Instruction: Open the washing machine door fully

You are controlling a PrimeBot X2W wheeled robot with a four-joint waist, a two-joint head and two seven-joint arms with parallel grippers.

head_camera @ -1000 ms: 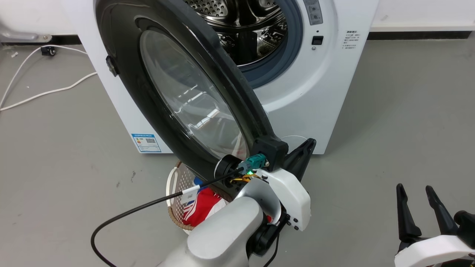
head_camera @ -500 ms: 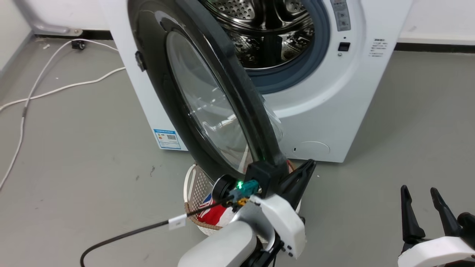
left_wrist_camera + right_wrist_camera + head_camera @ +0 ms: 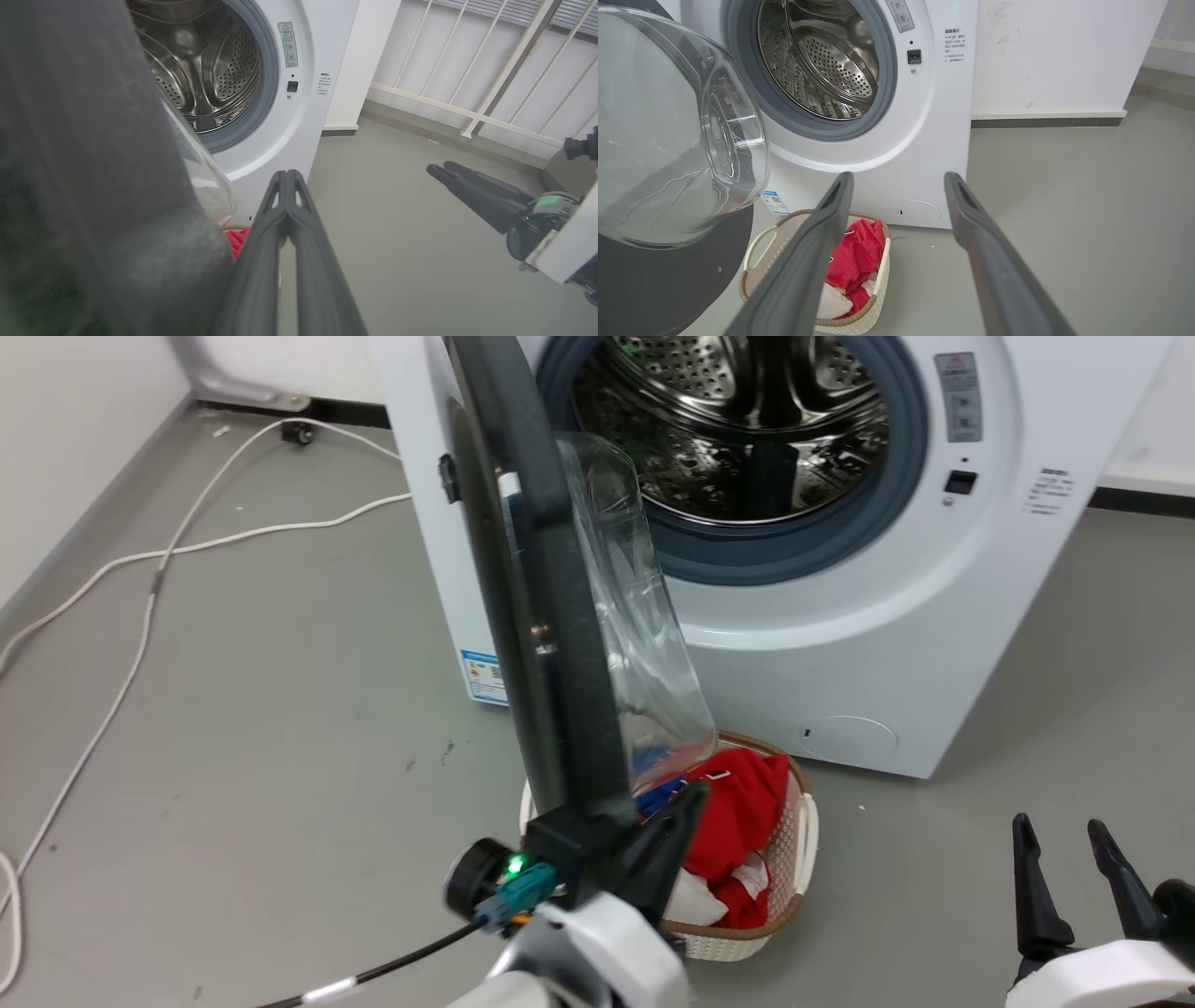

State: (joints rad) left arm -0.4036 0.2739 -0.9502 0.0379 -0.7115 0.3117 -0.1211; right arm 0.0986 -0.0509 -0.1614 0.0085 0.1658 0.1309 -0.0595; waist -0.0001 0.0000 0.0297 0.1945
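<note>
- Currently the washing machine door (image 3: 560,691) stands swung out from the washing machine (image 3: 840,644), hinged at the opening's left side. It is nearly edge-on to the head cam, and its top is cut off by the frame edge.
- Its glass bowl (image 3: 644,644) bulges to the right of the rim. The drum (image 3: 747,429) & grey gasket (image 3: 775,560) are exposed.
- Re left hand (image 3: 693,795): fingers pressed together w/ nothing between them, just beside the door's lower rim on the glass side. Can't tell if they actually touch the door. In the left wrist view the rim is a blurred dark mass close up.
- Re right hand (image 3: 1058,824): fingers apart, empty, well apart from the door.
- The basket (image 3: 805,821) w/ red cloth (image 3: 747,793) sits on the floor at the machine's front edge, partly hidden behind the door & left hand.
- The blue label (image 3: 484,677) is half hidden by the door, text unreadable.
</note>
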